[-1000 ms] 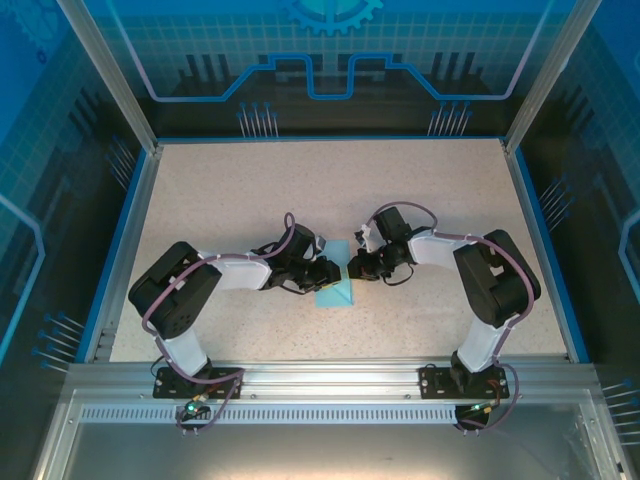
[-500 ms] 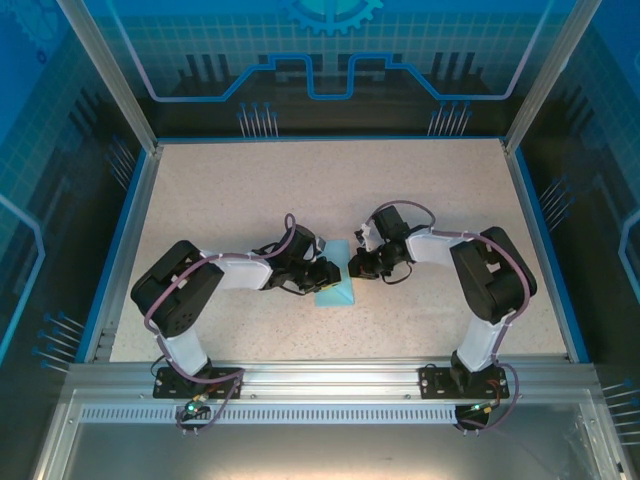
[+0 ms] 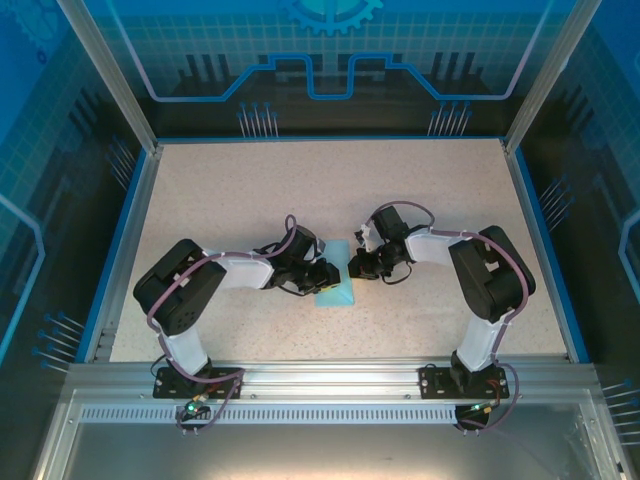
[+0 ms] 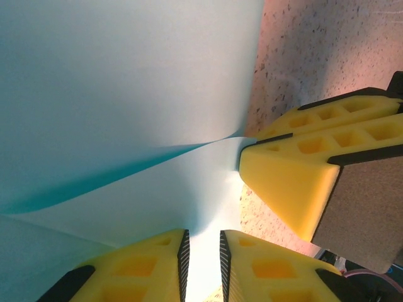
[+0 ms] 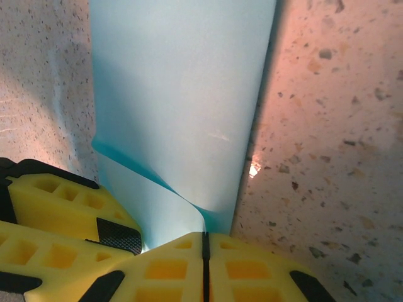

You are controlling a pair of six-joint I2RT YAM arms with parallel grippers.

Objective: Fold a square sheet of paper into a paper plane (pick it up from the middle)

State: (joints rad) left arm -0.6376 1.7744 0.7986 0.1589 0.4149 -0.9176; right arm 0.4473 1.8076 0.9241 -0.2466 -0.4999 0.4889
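One paper sheet [image 3: 338,293] lies between left tool [image 3: 324,280] and right tool [image 3: 355,268].

Speckled beige tabletop [image 3: 250,190] — blue-edged, aluminium rails [image 3: 320,385] in front, blue circuit-patterned panels [image 3: 330,60] behind.

The light-blue square sheet of paper [image 3: 338,292] lies on the table [image 3: 250,190], partly folded, one flap curling upward.

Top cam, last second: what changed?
Both arms' elbows crept inward toward the paper, and its outline looks about the same. Nothing was grabbed or released. The right gripper stays shut on the paper's edge, and the left gripper stays at the opposite side.
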